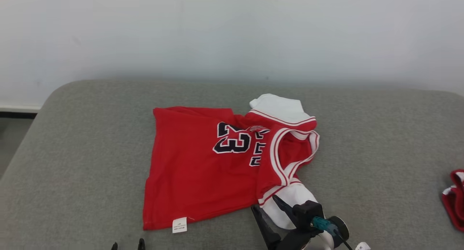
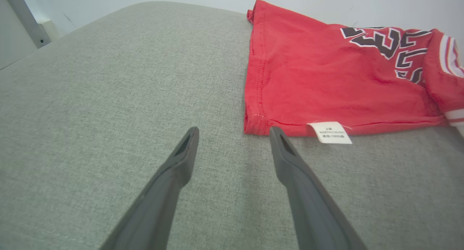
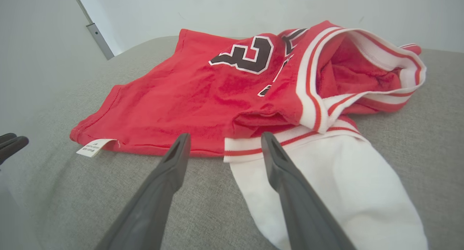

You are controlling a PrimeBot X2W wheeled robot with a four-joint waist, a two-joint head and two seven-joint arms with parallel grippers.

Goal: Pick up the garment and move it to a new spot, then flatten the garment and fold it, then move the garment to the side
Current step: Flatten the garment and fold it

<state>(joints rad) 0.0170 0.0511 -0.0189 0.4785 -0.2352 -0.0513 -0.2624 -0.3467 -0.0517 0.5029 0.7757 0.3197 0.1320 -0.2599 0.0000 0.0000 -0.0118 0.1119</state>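
While both jaws gape, garment (image 1: 203,170) lies just ahead.

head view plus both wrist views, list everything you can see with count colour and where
jersey: 1, red with white trim, white sleeves and a dark 23, lying rumpled mid-surface
care label: 1, white, on the jersey's near hem corner
red and white cloth: 1, at the right edge of the head view, cut off by the frame
padded surface: 1, grey, under everything
wall: 1, pale, behind the surface
left gripper: 1, dark fingers, open, tips just short of the jersey's near hem corner
right gripper: 1, dark fingers, open, tips at the near white sleeve; contact unclear
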